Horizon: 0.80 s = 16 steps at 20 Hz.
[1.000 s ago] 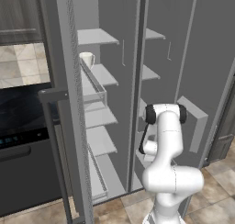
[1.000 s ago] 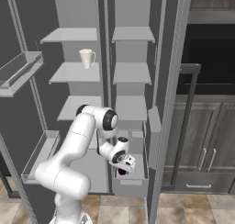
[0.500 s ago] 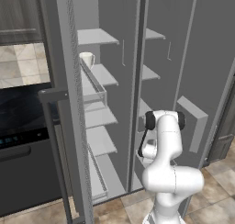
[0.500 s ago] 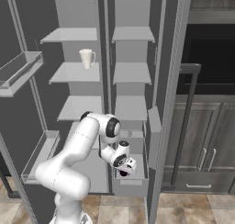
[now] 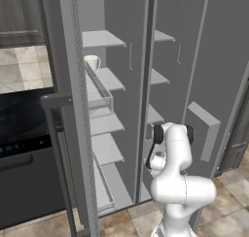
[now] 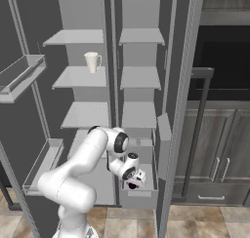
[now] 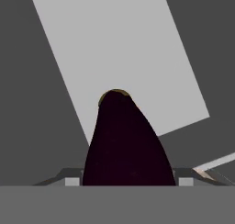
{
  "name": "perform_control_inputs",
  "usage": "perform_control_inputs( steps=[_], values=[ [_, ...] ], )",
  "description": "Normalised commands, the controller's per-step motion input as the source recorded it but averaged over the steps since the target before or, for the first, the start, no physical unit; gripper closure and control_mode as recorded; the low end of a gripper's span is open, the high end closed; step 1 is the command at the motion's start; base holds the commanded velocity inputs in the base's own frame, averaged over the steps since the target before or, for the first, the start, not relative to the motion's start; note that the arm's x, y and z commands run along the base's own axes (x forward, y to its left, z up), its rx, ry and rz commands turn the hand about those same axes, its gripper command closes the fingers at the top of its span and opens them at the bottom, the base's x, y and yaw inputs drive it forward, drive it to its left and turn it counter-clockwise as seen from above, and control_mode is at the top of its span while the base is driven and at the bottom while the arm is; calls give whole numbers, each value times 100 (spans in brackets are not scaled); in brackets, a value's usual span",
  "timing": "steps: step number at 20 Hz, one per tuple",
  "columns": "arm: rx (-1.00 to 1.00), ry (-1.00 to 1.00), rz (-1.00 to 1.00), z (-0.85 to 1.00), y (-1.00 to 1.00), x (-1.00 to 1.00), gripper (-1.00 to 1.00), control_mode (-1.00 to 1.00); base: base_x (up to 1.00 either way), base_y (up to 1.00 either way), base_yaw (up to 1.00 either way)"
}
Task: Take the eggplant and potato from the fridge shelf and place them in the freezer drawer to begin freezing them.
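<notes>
Your jaws gripped the eggplant [image 7: 127, 145] and hung low over the freezer drawer [image 6: 140, 199].

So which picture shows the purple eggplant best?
The hand view: the eggplant looms big and dark between the gripper's fingers. The right base view shows just a dark speck under the gripper, above the freezer drawer. In the left base view I can't spot it.
</notes>
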Motion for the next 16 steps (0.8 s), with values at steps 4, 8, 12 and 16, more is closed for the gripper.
perform_control_inputs(
  steps=[4, 8, 12, 16],
  values=[
    [0, 0, 5, -54, 0, 0, 100, -100, 0, 0, 0],
    [0, 0, 5, -50, 0, -7, 100, -100, 0, 0, 0],
    [0, 0, 6, -36, 0, -41, 100, -100, 0, 0, 0],
    [0, 0, 6, -31, 0, -57, -100, -100, 0, 0, 0]
  ],
)
